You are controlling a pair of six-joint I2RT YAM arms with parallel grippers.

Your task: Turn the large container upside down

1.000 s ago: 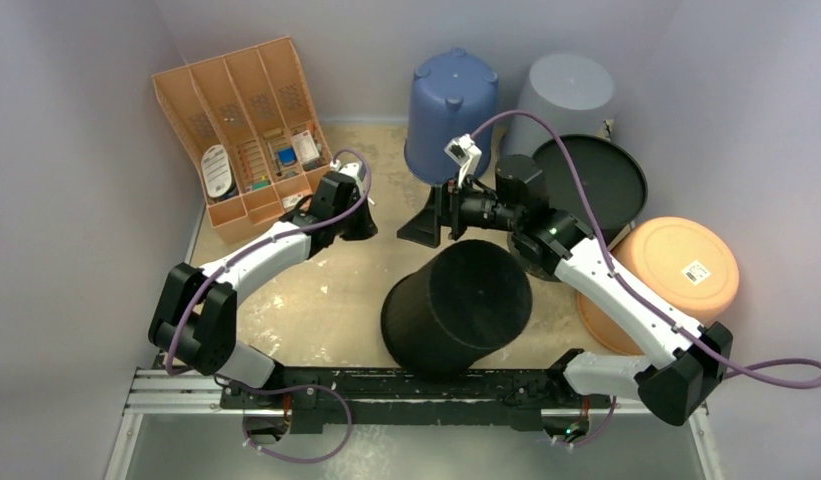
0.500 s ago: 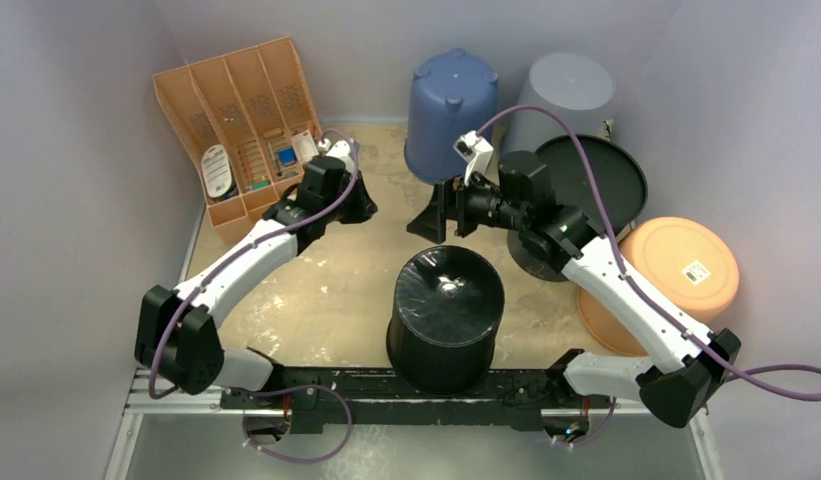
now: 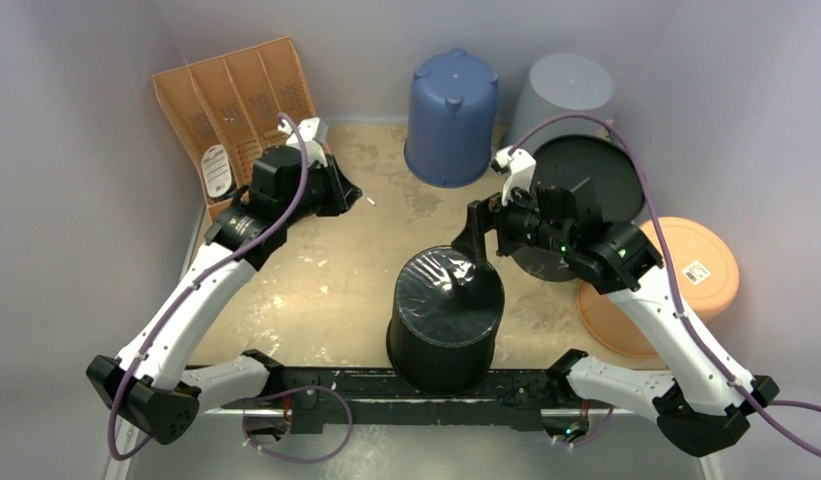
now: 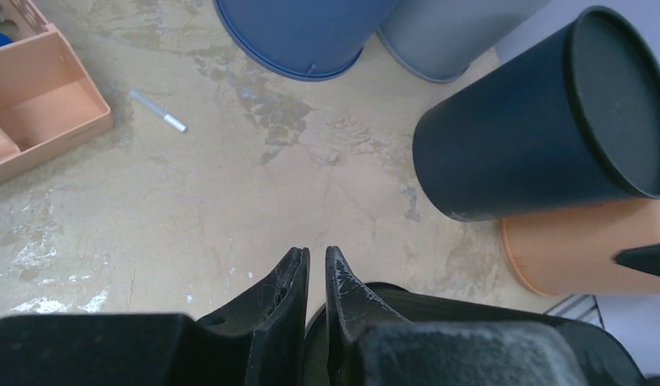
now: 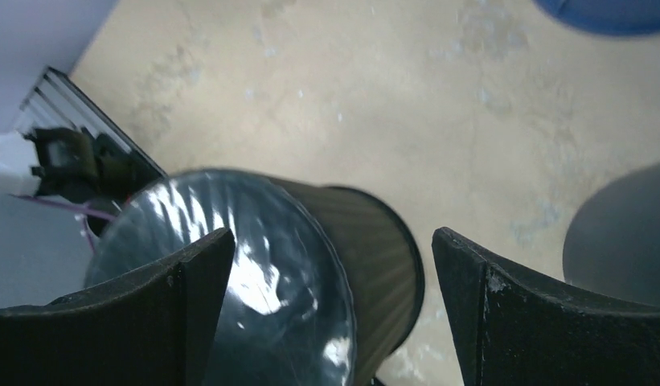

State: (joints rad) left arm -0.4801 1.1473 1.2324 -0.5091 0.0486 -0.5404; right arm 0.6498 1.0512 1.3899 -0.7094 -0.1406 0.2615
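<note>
The large black container [image 3: 444, 320] stands upside down near the front edge of the table, its glossy base facing up. It also shows in the left wrist view [image 4: 543, 121] and the right wrist view [image 5: 262, 273]. My right gripper [image 3: 473, 262] is open and empty, hovering just above the far right rim of the upturned base, not touching it; in its own view [image 5: 334, 249] the jaws stand wide apart. My left gripper [image 3: 348, 190] is shut and empty, raised by the orange organizer, well left of the container; in its own view [image 4: 317, 265] the jaws are almost together.
An orange organizer [image 3: 236, 110] stands at the back left, with a white marker [image 4: 157, 111] lying on the table beside it. An upturned blue bucket [image 3: 451, 115] and a grey bucket [image 3: 566, 95] stand at the back. A black bucket [image 3: 596, 180] and an orange bowl [image 3: 681, 270] are at the right.
The black container went from tilted on its side to standing upside down. My right gripper moved right. My left arm pulled back left toward the organizer.
</note>
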